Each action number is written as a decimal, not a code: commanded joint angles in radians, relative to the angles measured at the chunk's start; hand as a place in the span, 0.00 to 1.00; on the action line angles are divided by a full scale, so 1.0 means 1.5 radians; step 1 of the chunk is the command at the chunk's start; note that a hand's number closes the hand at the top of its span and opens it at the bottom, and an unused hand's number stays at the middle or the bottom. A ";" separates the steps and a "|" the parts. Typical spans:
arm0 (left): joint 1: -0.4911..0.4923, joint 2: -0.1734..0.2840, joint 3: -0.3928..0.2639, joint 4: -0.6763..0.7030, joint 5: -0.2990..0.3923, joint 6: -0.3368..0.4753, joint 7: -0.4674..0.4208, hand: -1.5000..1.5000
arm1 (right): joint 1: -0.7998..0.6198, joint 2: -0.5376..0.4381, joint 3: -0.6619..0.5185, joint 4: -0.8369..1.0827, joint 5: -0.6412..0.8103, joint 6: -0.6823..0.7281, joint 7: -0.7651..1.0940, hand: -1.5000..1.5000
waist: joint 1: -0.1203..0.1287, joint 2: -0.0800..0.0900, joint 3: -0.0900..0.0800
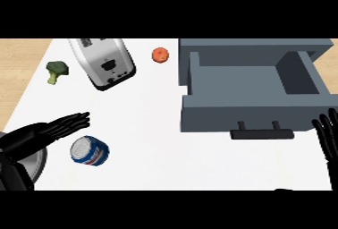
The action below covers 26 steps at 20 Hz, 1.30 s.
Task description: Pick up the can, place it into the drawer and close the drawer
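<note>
Left hand (56,127) reaches with fingers spread just above the can (89,151); right hand (326,136) rests open.

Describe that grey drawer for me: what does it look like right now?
The drawer is a grey box, matte like painted metal or plastic, pulled wide open on the counter's right side. Its inside looks bare. A dark bar handle on two posts sits on its front. Nothing touches it; the right hand rests just beside the handle, fingers straight.
</note>
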 commanded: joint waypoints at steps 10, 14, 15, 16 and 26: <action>0.009 0.014 -0.038 0.095 -0.203 -0.029 -0.272 0.00 | -0.009 0.006 0.002 0.004 0.013 0.002 -0.001 0.00 | 0.000 0.001 -0.001; -0.063 0.042 -0.061 0.158 -0.201 -0.009 -0.283 0.00 | -0.037 0.014 0.024 -0.005 0.029 -0.012 0.022 0.00 | -0.002 0.002 -0.001; -0.047 0.034 -0.076 0.178 -0.240 0.028 -0.335 0.00 | -0.037 -0.012 -0.010 0.025 -0.006 0.017 0.009 0.00 | -0.005 0.003 -0.001; -0.052 0.057 -0.074 0.187 -0.238 0.024 -0.355 0.00 | -0.044 -0.017 -0.031 -0.008 -0.020 0.002 0.041 0.00 | -0.007 0.003 -0.002; -0.101 0.077 -0.176 0.338 -0.282 0.119 -0.476 0.00 | -0.012 0.018 0.012 -0.006 0.015 0.002 0.001 0.00 | -0.019 0.005 -0.002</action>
